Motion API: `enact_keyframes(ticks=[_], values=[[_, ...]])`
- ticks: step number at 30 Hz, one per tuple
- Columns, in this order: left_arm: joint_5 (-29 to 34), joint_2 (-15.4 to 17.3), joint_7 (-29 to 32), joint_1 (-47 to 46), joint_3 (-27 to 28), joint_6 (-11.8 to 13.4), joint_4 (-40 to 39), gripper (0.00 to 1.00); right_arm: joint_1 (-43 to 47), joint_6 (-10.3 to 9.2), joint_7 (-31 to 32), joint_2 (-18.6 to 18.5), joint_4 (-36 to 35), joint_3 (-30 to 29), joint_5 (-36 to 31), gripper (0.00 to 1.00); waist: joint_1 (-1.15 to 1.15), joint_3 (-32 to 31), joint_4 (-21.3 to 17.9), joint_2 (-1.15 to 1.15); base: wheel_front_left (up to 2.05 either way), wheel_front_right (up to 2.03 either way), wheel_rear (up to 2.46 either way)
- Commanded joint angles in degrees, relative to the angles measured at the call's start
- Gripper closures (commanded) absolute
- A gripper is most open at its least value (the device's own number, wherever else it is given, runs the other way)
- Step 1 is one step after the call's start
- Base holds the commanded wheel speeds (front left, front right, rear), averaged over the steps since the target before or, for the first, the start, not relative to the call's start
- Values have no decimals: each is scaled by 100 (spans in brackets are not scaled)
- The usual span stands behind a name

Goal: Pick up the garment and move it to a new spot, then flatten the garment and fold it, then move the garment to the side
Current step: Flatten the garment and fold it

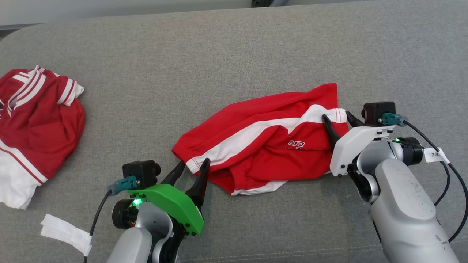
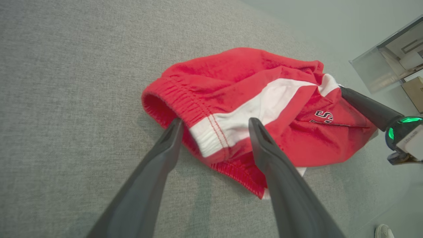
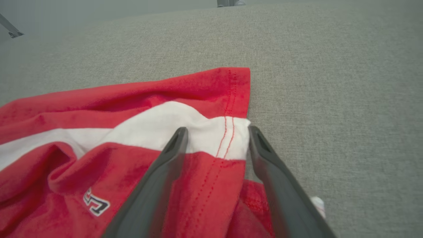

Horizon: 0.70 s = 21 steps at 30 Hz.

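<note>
The garment [image 1: 263, 142] is a pair of red shorts with a white side stripe and a small logo, lying crumpled on the grey cushioned surface [image 1: 219, 54]. My left gripper [image 1: 193, 162] stands open at its left end, one finger on each side of the elastic waistband corner [image 2: 205, 138]. My right gripper [image 1: 336, 116] is open at the right end, its fingers straddling the white part of the leg hem [image 3: 228, 138]. In the left wrist view the shorts [image 2: 251, 82] spread away from the left gripper [image 2: 215, 122] toward a right finger [image 2: 366, 107]. The right wrist view shows the right gripper [image 3: 218, 129] low over the cloth [image 3: 99, 109].
A second red and white garment [image 1: 36, 120] lies bunched at the far left edge. A strip of white tape [image 1: 65, 232] hangs by the left arm's cable. The surface's back edge runs along the top, with floor beyond. A shoe tip [image 2: 383, 231] shows on the floor.
</note>
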Motion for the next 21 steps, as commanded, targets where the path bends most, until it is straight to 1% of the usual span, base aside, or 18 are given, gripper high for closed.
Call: enact_keyframes(ticks=[1, 3, 7, 9, 11, 12, 14, 15, 17, 18, 19, 20, 21], values=[[-53, 48, 21, 49, 5, 0, -38, 0, -53, -4, -27, -31, 24, 8, 42, 9, 0, 10, -8, 52, 0, 0, 0], [-72, 50, 58, 56, -9, 20, -70, 0, -73, -4, -28, -31, 38, 17, 51, 13, 0, 25, -15, 52, 0, 0, 0], [-51, 85, 106, 38, -25, 50, -88, 0, -105, -4, -25, -39, 61, 36, 62, 8, 0, 72, -24, 52, 0, 0, 0], [-76, 86, 116, 46, -40, 34, -99, 0, -120, -4, -23, -38, 73, 45, 73, 10, 0, 93, -23, 52, 0, 0, 0], [-84, 100, 137, 48, -54, 23, -110, 0, -143, -4, -20, -40, 81, 54, 83, 20, 0, 110, -21, 52, 0, 0, 0], [-88, 104, 143, 49, -59, 20, -115, 0, -149, -4, -16, -41, 85, 61, 91, 27, 0, 117, -21, 52, 0, 0, 0], [-96, 111, 152, 51, -72, 14, -121, 0, -153, -4, -11, -40, 97, 73, 107, 34, 0, 125, -24, 52, 0, 0, 0], [-98, 114, 145, 53, -76, 15, -125, 18, -157, -4, -9, -39, 105, 78, 106, 33, 0, 126, -27, 52, 0, 0, 0], [-94, 123, 146, 61, -84, 19, -132, 35, -157, -4, -8, -38, 116, 86, 107, 33, 0, 125, -37, 52, 0, 0, 0], [-92, 127, 148, 63, -85, 24, -137, 39, -155, -4, -8, -39, 121, 89, 117, 32, 0, 126, -42, 52, 0, 0, 0], [-85, 133, 148, 63, -85, 32, -141, 39, -153, -4, -12, -45, 125, 92, 125, 30, 0, 127, -48, 52, 0, 0, 0], [-75, 136, 143, 59, -82, 42, -144, 36, -152, -4, -19, -57, 129, 95, 134, 29, 0, 131, -54, 52, 0, 0, 0], [-69, 141, 137, 57, -81, 50, -147, 36, -151, -4, -25, -66, 133, 96, 139, 29, 0, 135, -59, 52, 0, 0, 0]])
